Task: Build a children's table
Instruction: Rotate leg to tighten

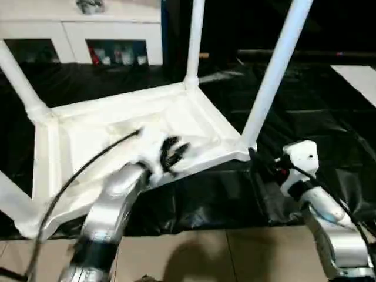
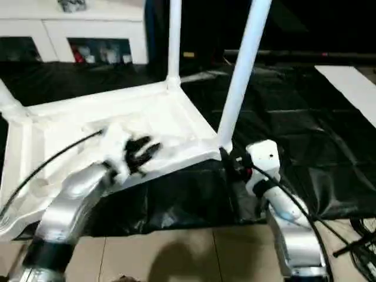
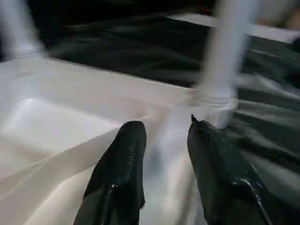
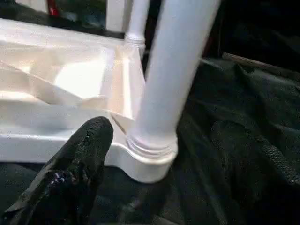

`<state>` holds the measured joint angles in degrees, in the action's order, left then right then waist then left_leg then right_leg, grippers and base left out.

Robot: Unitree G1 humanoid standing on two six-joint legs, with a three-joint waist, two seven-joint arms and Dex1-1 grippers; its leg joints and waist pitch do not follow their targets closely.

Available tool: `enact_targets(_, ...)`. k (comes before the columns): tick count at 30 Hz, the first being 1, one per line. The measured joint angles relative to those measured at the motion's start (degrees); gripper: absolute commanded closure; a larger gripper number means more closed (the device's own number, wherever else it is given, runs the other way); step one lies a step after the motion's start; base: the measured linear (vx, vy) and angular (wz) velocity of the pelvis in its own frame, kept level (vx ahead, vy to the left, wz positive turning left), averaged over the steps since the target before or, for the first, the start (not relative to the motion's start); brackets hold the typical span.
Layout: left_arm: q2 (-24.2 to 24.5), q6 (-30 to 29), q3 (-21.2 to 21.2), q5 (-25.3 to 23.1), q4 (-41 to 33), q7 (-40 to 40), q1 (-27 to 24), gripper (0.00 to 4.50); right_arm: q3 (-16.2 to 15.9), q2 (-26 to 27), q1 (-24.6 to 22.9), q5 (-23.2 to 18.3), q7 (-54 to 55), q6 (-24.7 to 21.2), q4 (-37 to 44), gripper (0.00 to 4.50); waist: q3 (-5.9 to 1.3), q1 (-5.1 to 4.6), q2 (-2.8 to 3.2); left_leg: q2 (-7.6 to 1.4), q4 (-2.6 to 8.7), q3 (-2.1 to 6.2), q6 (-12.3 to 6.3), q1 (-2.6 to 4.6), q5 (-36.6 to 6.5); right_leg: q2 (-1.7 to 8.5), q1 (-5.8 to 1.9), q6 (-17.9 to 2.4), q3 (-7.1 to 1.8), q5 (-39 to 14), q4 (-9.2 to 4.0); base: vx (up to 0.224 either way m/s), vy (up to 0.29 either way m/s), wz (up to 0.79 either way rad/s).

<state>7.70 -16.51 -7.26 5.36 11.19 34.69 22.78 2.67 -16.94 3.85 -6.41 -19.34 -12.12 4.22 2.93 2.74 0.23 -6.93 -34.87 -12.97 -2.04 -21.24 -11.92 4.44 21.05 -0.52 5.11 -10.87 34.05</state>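
Nearest, right end effector [image 2: 235, 161], fingers parted wide and holding nothing, just beside the base of the near-right leg [image 1: 275, 76]. Left end effector [image 1: 171, 154] part-open and empty, over the upturned top [image 1: 88, 138] (on black sheeting). Legs upright; right arm nearer that corner.

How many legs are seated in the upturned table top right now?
4: far-left corner leg, far-right corner leg, near-right corner leg by the right gripper, near-left corner leg, mostly cut off.
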Motion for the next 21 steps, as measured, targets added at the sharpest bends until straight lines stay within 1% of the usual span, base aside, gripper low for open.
enact_targets(3,-0.61,-1.7,-3.1,-1.04,2.84,2.66,2.94,2.74,1.54,-1.52,-0.08,-0.18,-0.18,-0.78,-0.09,0.66,-0.01,0.13,0.05,0.0,0.07,-0.02,-0.02,-0.06,-0.01,0.0,0.11,-0.04,0.01,-0.06,0.02,0.0,0.0,0.0)
enact_targets(5,-1.47,-2.5,-4.33,-1.64,4.6,2.89,4.06,2.74,2.14,-2.35,-0.26,-0.27,-0.59,-1.15,-0.03,0.66,0.01,0.15,0.13,-0.01,0.08,-0.01,-0.02,-0.05,0.01,0.0,0.14,-0.05,0.02,-0.07,0.07,0.0,0.0,0.0)
enact_targets(8,-2.25,-2.93,-5.82,-2.54,8.28,3.54,6.36,2.74,2.85,-3.73,-1.48,-0.83,-1.81,-2.35,0.08,0.66,0.02,0.32,0.43,-0.01,0.04,0.01,-0.01,0.02,0.02,0.0,0.06,-0.06,0.03,-0.06,0.09,0.0,0.0,0.0)
enact_targets(11,-2.92,-3.1,-7.29,-3.44,14.57,4.46,10.7,2.74,3.63,-5.09,-1.96,-2.66,-3.85,-4.25,0.1,0.66,0.12,0.41,0.62,-0.01,-0.05,0.02,-0.01,0.05,0.02,0.0,-0.02,-0.07,0.03,-0.05,0.08,0.0,0.0,0.0)
enact_targets(12,-2.98,-2.94,-7.35,-3.6,15.54,4.55,11.34,2.74,3.7,-5.24,-1.98,-2.91,-4.13,-4.48,0.13,0.66,0.12,0.41,0.63,-0.01,-0.05,0.02,-0.01,0.06,0.02,0.0,-0.04,-0.07,0.02,-0.05,0.07,0.0,0.0,0.0)
enact_targets(14,-3.18,-1.97,-7.77,-4.82,21.93,4.28,15.32,2.74,3.77,-6.25,-2.06,-3.5,-5.21,-5.93,0.1,0.66,0.11,0.41,0.67,-0.01,-0.11,0.02,-0.02,0.07,0.02,0.01,-0.08,-0.08,0.02,-0.03,0.07,0.0,0.0,0.0)
enact_targets(16,-3.23,-1.02,-7.83,-5.88,24.88,3.62,16.92,2.74,3.77,-6.38,-2.08,-4.03,-5.73,-6.56,0.11,0.66,0.1,0.25,0.68,-0.01,-0.09,0.02,-0.04,0.06,0.01,0.01,-0.07,-0.08,0.02,-0.03,0.05,0.0,0.0,0.0)
enact_targets(17,-3.3,-0.59,-7.88,-6.33,26.02,3.44,17.45,2.77,3.8,-6.38,-2.08,-4.28,-5.88,-6.78,0.11,0.39,0.1,0.25,0.69,-0.01,-0.07,0.02,-0.04,0.03,0.01,0.01,-0.04,-0.08,0.03,-0.03,0.05,0.0,0.0,0.0)
enact_targets(19,-3.38,-0.04,-8.14,-6.78,28.5,3.24,18.49,2.77,3.81,-6.38,-2.08,-4.68,-6.25,-7.73,0.11,0.39,0.1,0.38,0.69,-0.01,-0.01,0.02,-0.04,-0.01,0.01,0.01,0.02,-0.08,0.05,-0.04,0.05,0.0,0.0,0.0)
enact_targets(21,-3.61,0.75,-8.52,-7.33,31.39,3.3,19.58,2.77,3.79,-6.37,-2.07,-5.02,-6.44,-8.21,0.12,0.14,0.1,0.61,0.71,-0.01,0.0,0.03,-0.04,-0.06,0.01,0.01,0.07,-0.08,0.07,-0.04,0.04,0.0,0.0,0.0)
